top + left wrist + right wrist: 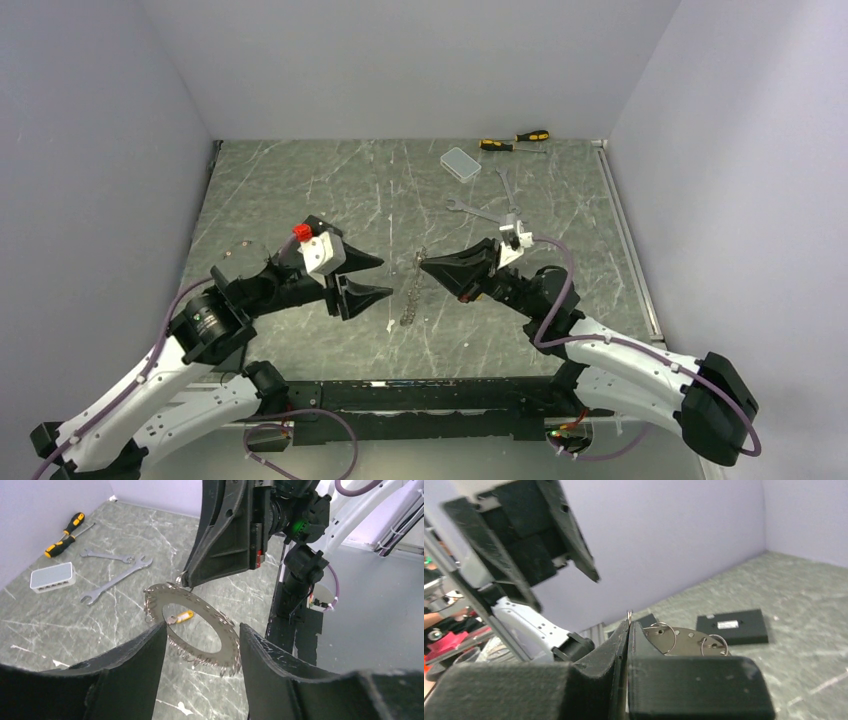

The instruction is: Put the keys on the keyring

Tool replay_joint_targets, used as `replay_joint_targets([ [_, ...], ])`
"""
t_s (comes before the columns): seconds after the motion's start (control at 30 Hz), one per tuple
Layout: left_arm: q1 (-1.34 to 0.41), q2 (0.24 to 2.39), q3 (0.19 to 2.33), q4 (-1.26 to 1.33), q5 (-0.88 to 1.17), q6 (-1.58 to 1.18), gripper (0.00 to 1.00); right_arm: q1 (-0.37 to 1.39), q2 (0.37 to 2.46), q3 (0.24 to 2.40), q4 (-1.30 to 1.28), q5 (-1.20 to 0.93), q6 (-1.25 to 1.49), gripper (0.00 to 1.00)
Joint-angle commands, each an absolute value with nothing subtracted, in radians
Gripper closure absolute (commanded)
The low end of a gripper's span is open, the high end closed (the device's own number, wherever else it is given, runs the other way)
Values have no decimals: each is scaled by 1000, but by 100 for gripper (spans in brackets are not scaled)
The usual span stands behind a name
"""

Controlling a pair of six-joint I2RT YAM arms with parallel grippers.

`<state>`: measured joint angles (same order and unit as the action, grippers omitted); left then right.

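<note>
The keyring (227,640) is a flat metal ring with many small silver loops fanned round its rim. It hangs upright above the table from my right gripper (186,582), which is shut on one rim loop (629,615). In the top view it shows edge-on (410,290) between the two grippers. A small key with a yellow head (183,617) lies on the table, seen through the ring's hole. My left gripper (202,626) is open and empty, its fingertips just short of the ring without touching it. In the top view the left gripper (385,277) faces the right gripper (425,265).
Two yellow-and-black screwdrivers (515,140), a clear plastic box (460,163) and two silver wrenches (490,205) lie at the back right of the table. Walls stand on three sides. A black flat plate (731,626) lies on the table behind the ring.
</note>
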<state>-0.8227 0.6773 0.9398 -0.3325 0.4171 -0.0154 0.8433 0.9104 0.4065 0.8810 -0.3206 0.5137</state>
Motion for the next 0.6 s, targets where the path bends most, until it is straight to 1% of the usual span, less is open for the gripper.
replay_joint_targets([
  [0.0, -825, 684, 910, -178, 458, -68, 41, 850, 898, 431, 1108, -397, 556, 100],
  [0.1, -825, 710, 903, -137, 463, -49, 42, 850, 876, 449, 1078, -416, 525, 100],
  [0.27, -825, 803, 978, -120, 529, -48, 52, 850, 855, 495, 998, -466, 470, 100],
  [0.43, -825, 822, 975, -71, 561, -68, 54, 851, 853, 512, 1002, -482, 476, 100],
  [0.57, -824, 822, 967, -43, 578, -85, 59, 850, 854, 506, 1009, -483, 485, 100],
])
